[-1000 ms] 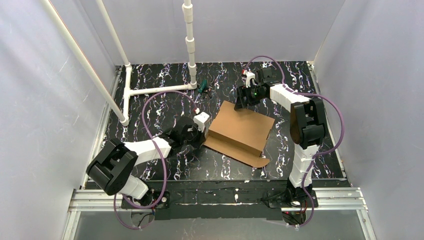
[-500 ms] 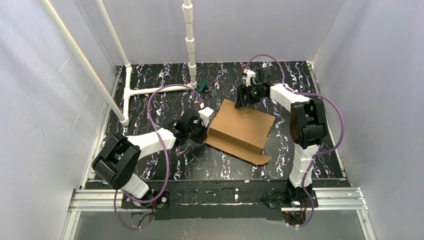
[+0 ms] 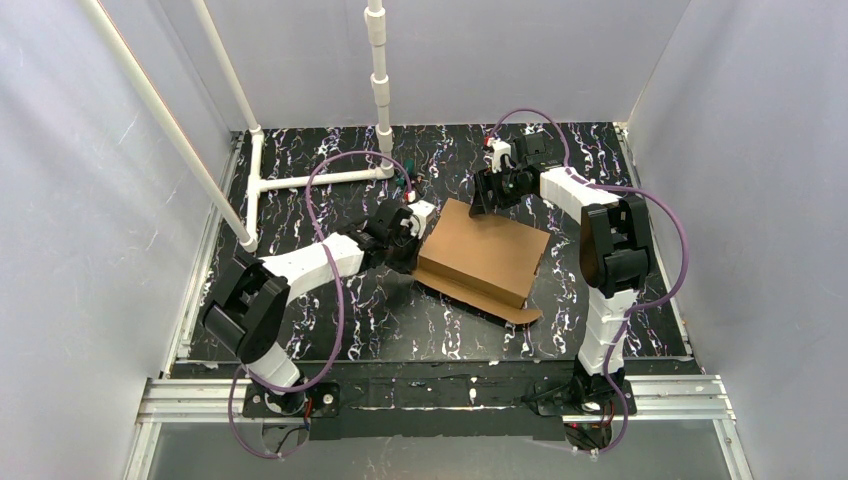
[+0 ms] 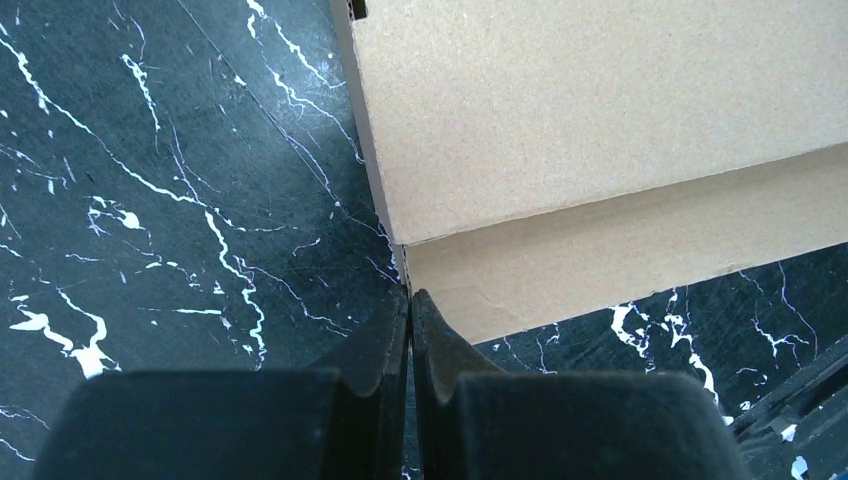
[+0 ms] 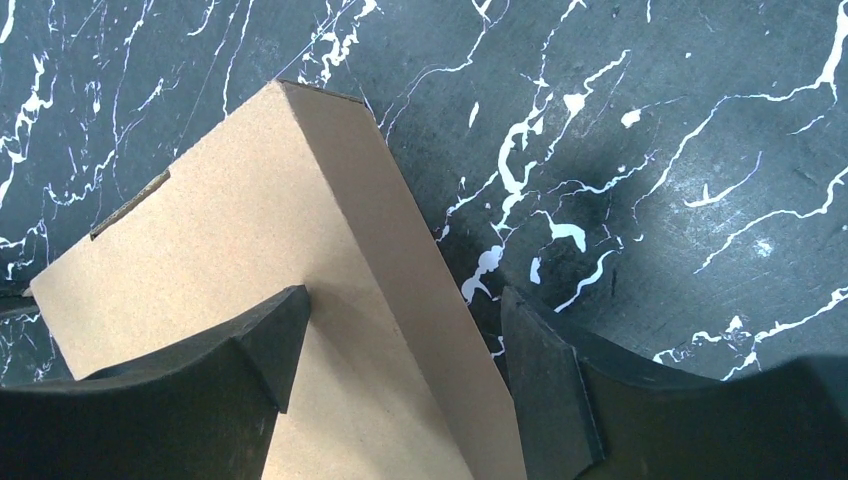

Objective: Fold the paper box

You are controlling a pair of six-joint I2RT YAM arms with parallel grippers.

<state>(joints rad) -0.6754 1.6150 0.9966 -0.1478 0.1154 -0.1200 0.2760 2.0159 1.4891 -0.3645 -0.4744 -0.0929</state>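
The paper box (image 3: 482,256) is brown corrugated cardboard, lying closed and flat on the black marbled table with a loose flap (image 3: 500,308) along its near side. My left gripper (image 3: 414,262) is shut on the edge of the loose flap. Its tips (image 4: 410,295) touch the box's (image 4: 600,120) near-left corner, where the top panel meets the lower flap. My right gripper (image 3: 483,207) is open at the box's far corner. In the right wrist view, one finger (image 5: 275,335) lies over the box top (image 5: 230,250) and the other finger (image 5: 535,365) stands beside the side wall, above the table.
A white pipe frame (image 3: 300,180) stands at the back left, with an upright post (image 3: 380,90). A small green and red object (image 3: 405,178) lies near the post's foot. Grey walls close in both sides; a metal rail (image 3: 440,392) runs along the near edge.
My left arm has moved slightly away from me, keeping its shut gripper against the box's left corner. The box has shifted slightly. The right arm has not moved.
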